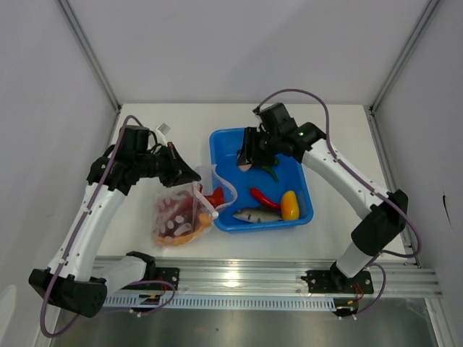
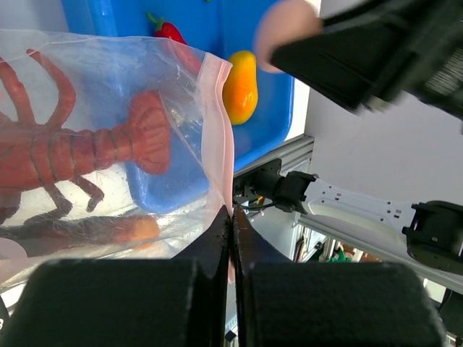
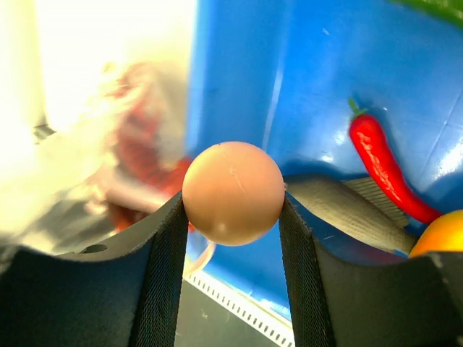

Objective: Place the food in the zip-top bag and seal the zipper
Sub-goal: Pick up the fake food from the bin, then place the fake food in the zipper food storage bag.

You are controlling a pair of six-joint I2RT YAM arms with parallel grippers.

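Observation:
The clear zip-top bag (image 1: 181,215) lies left of the blue tub, with a red lobster toy (image 2: 72,148) and other food inside. My left gripper (image 2: 232,213) is shut on the bag's mouth edge, on the pink zipper strip (image 2: 221,123), and holds the mouth up. Over the tub's far left part my right gripper (image 3: 233,206) is shut on the pale egg (image 3: 233,191), lifted off the tub floor. A grey fish (image 1: 257,214), a yellow mango (image 1: 289,205), a red chili (image 1: 264,196) and a green piece (image 1: 271,172) lie in the tub.
The blue tub (image 1: 221,141) stands mid-table, its left wall close against the bag's mouth. A metal rail (image 1: 275,278) runs along the near edge. White walls enclose the table on three sides.

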